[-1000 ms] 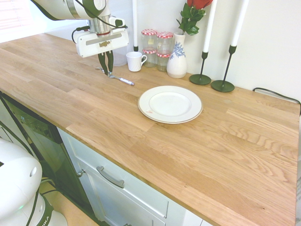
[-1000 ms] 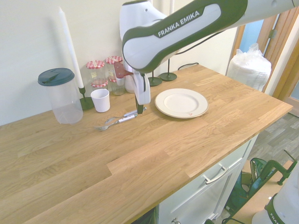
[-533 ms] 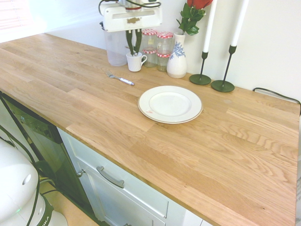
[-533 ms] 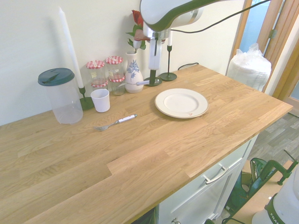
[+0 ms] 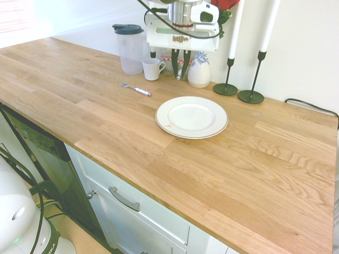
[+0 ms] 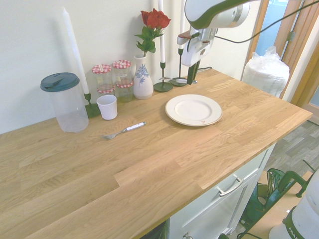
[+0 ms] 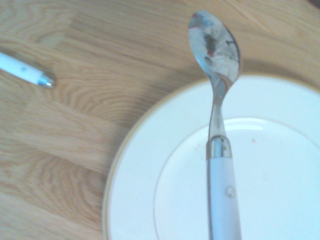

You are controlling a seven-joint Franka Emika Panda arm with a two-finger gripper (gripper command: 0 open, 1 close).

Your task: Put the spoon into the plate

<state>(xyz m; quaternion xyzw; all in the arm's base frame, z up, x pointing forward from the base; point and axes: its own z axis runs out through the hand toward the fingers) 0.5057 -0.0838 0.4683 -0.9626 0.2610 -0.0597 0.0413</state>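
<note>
The spoon (image 7: 215, 95) has a silver bowl and a white handle. In the wrist view it rises from the bottom edge and hangs over the white plate (image 7: 145, 180), its bowl reaching past the gold rim. My gripper (image 5: 179, 73) is shut on the spoon's handle, in the air above the back-left edge of the plate (image 5: 192, 117). From the other side, the gripper (image 6: 191, 78) hangs behind the plate (image 6: 193, 109), in front of the candlesticks.
A fork (image 5: 134, 88) lies on the wooden counter left of the plate. Behind stand a white mug (image 5: 152, 69), a lidded pitcher (image 5: 130, 48), a vase with a rose (image 5: 199, 70), red-lidded jars (image 6: 107, 77) and three dark candlesticks (image 5: 251, 95).
The gripper has lifted the spoon from beside the fork and carried it along the back of the counter to above the plate's rear edge. The fork stays where it was.
</note>
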